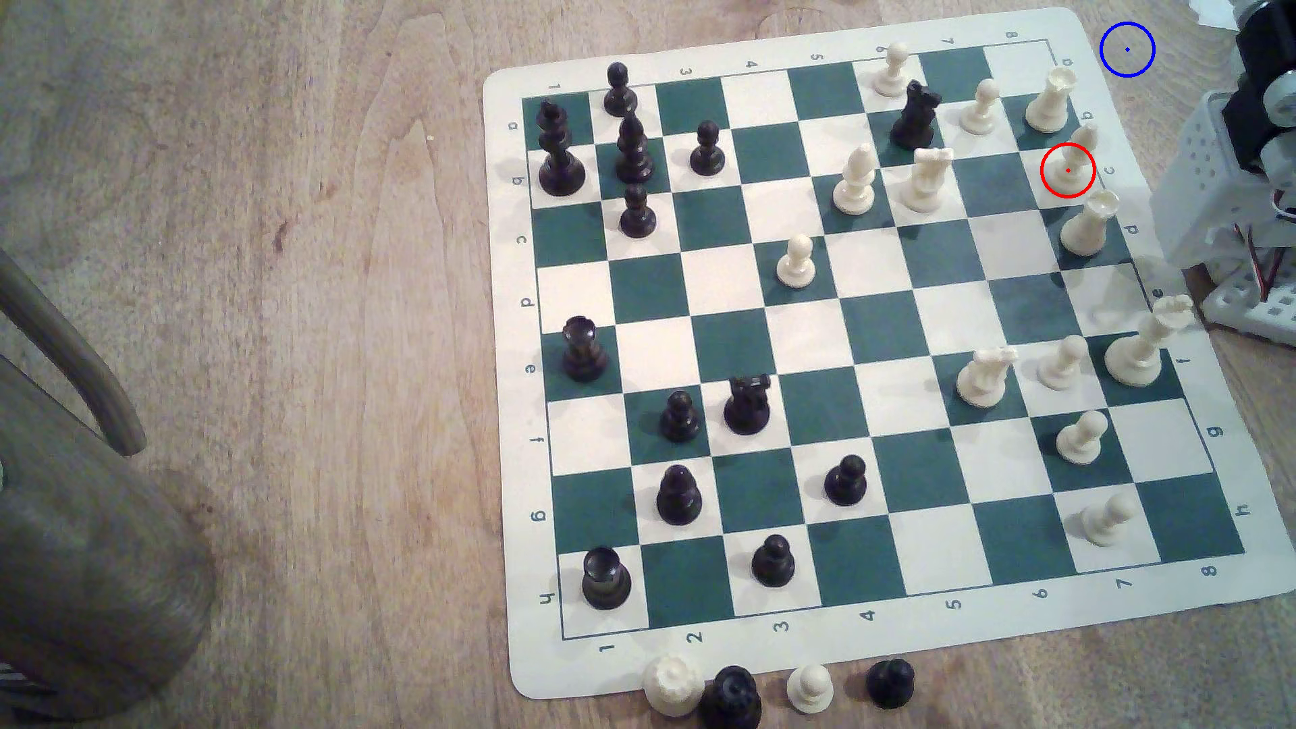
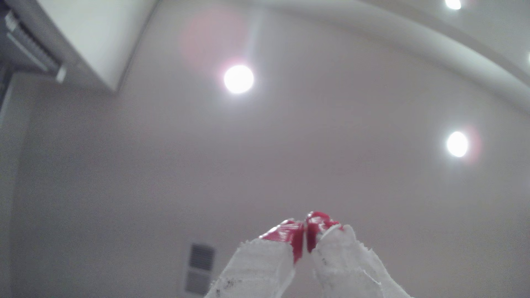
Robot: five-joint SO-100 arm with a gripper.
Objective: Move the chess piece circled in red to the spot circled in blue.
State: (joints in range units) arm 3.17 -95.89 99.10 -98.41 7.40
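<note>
The cream bishop point(image 1: 1074, 160) ringed in red is seen standing upright on the chessboard point(image 1: 883, 336), at the board's 2 o'clock edge in the exterior view, on the c-row square of the outermost file. The blue-ringed spot point(image 1: 1127, 49) lies on bare tabletop point(image 1: 280, 280) just off the board's corner, at about 1 o'clock from the bishop. In the wrist view the gripper point(image 2: 304, 230) is pointed up at the ceiling, its red-tipped jaws pressed together with nothing between them, so the approach is judged not yet begun. Crowding is the main hazard: a cream rook point(image 1: 1050, 101) stands close at 11 o'clock of the bishop and a taller cream piece point(image 1: 1088, 223) close at 5 o'clock, and either could be toppled by a wide-open claw lowered carelessly. The slim, tapering bishop could also slip or tip if gripped too high. The arm's white base point(image 1: 1234, 210) sits near at 3 o'clock, so reach may be cramped.
</note>
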